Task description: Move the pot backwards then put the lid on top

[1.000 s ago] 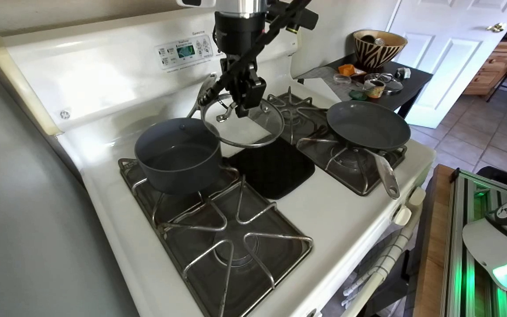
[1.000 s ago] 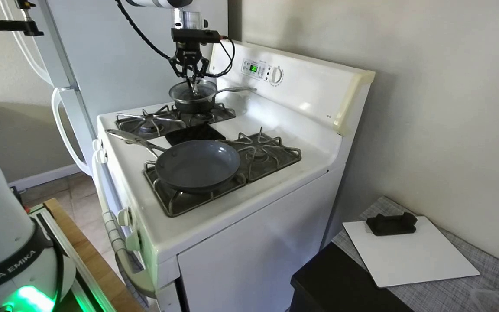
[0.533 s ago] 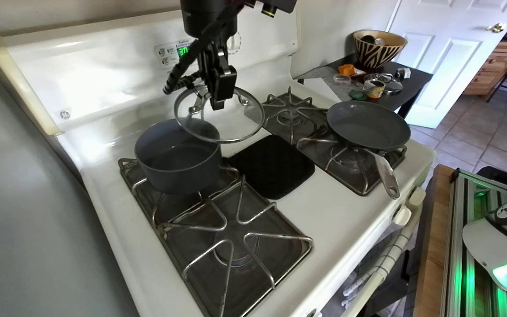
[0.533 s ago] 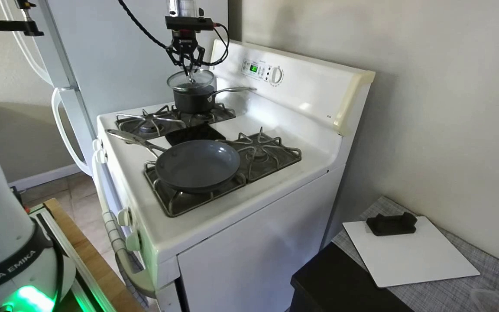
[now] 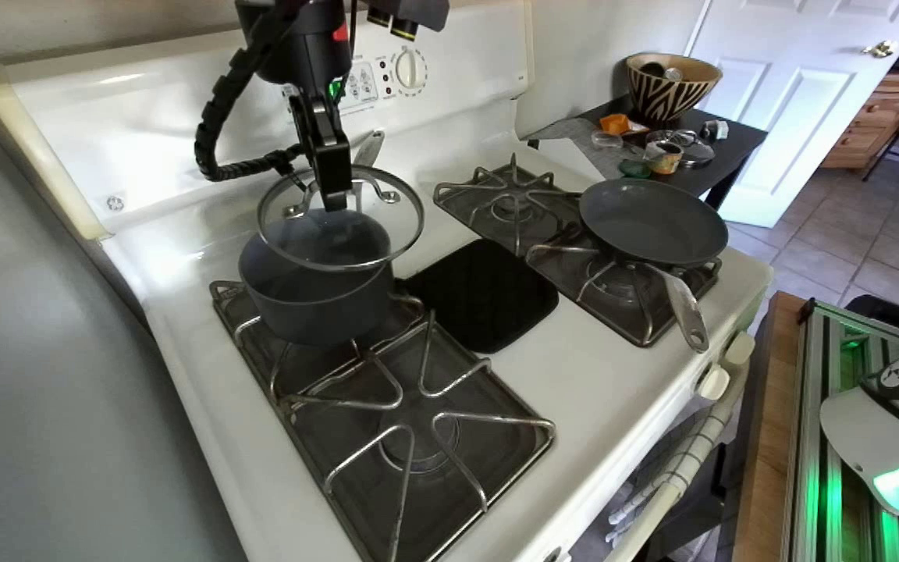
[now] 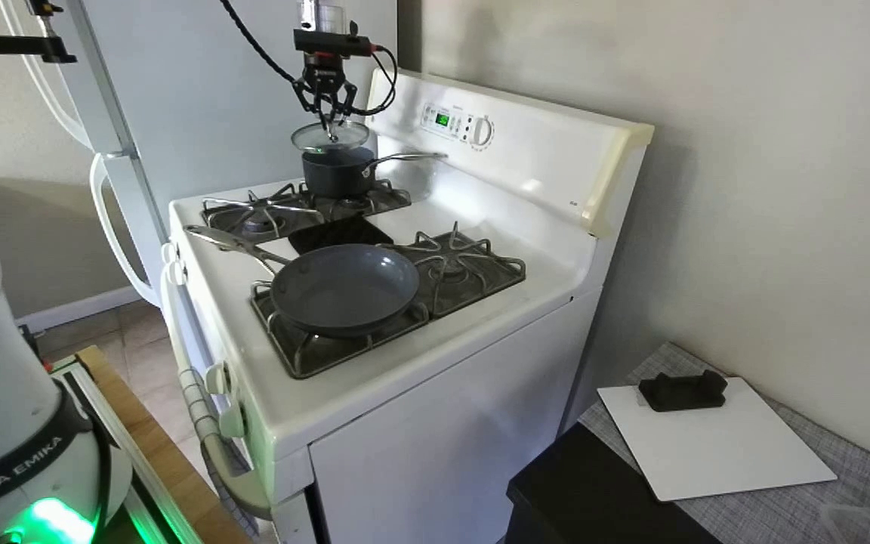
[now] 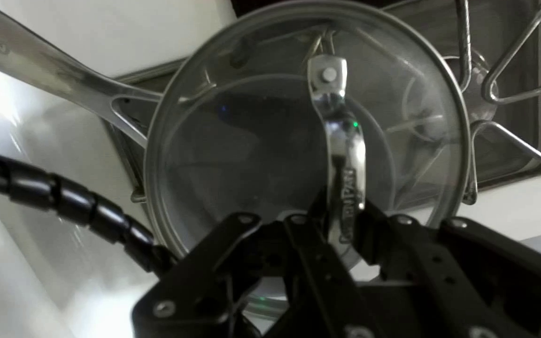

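The dark-grey pot [image 5: 317,320] stands upright on the back burner by the fridge; it also shows in an exterior view [image 6: 338,180]. Its silvery handle [image 7: 59,75] points toward the control panel. My gripper [image 5: 332,201] is shut on the top handle of the glass lid [image 5: 375,234] and holds it above the pot, roughly level. In an exterior view the lid [image 6: 329,138] hangs just over the pot's rim. In the wrist view the metal lid handle [image 7: 341,141] runs between the fingertips of my gripper [image 7: 343,213], and the pot shows through the glass, partly off-centre.
A wide shallow pan [image 5: 652,222] sits on the front burner, its handle [image 6: 231,242] over the stove's front. A black mat [image 5: 481,297] lies between the burners. A front grate [image 5: 418,437] is near the pot. The control panel [image 6: 458,125] stands behind, the fridge [image 6: 231,98] beside.
My gripper and the held lid have moved toward the fridge side, from beside the pot to over it. In an exterior view the lid also rose slightly. The pot has not moved.
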`<state>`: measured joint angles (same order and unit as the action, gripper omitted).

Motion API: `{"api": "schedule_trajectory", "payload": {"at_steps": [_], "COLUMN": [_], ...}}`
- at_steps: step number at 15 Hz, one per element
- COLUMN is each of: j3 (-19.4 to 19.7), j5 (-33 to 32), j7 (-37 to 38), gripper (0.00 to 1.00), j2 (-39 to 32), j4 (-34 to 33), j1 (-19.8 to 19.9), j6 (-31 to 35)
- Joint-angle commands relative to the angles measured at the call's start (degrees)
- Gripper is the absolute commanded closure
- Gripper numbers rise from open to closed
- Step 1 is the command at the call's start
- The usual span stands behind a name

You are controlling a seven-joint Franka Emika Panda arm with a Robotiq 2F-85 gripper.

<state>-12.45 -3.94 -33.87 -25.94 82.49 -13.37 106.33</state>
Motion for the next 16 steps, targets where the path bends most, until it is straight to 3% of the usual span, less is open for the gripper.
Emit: {"api": "schedule_trajectory", "payload": {"at_steps": [1,8,16], "j3": [-0.45,-0.4,0.26], "j5": [-0.61,-0.76,-3.68], "j7": [1.09,0.84,0.63], "gripper": [1.0,1.0,1.0], "j2": [-6.48,-11.91,-13.56], "j4": [-9.44,-15.96,-17.66], "j1": [-0.79,-1.93,-3.2], "j6": [-4.53,-5.64,-5.74]}}
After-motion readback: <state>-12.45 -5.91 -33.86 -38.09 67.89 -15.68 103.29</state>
